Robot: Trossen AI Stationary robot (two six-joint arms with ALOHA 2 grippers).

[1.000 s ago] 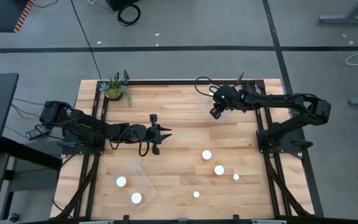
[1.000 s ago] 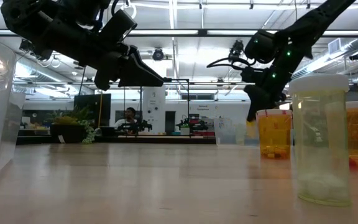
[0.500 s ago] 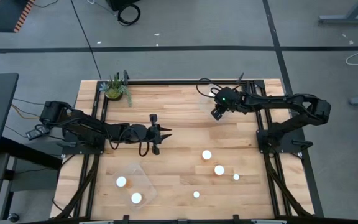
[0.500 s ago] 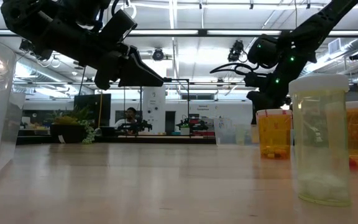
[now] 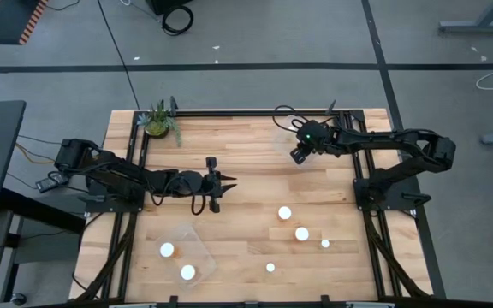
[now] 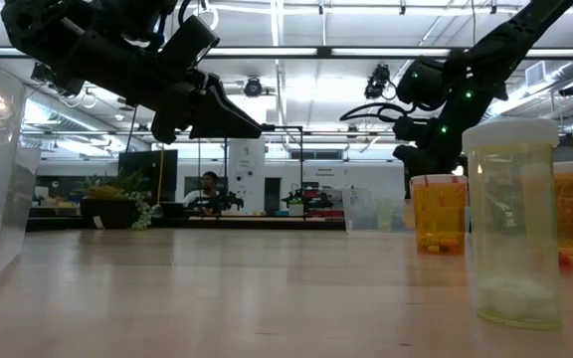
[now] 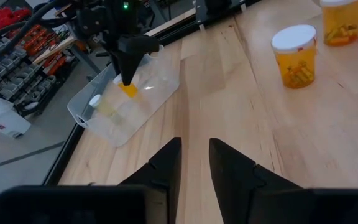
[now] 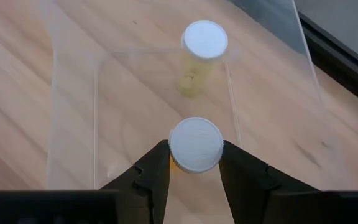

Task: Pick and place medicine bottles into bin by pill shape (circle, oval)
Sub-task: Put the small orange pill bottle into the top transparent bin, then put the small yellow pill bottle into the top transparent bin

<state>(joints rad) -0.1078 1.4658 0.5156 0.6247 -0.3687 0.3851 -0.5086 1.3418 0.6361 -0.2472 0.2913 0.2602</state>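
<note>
Near bin (image 5: 188, 250) at table's 7 o'clock holds two white-capped bottles (image 5: 168, 250).

My left gripper (image 5: 227, 181) hovers mid-table, fingers slightly spread, nothing between them.

Four loose bottles (image 5: 302, 233) stand at 5 o'clock, well apart from both my grippers.

My right gripper (image 8: 196, 163) hangs at 1 o'clock over the clear far bin (image 8: 73, 112), pinching a white-capped bottle (image 8: 196, 144) by its cap, upright. One more bottle (image 8: 204, 43) stands in that bin, just beyond my fingertips.
</note>
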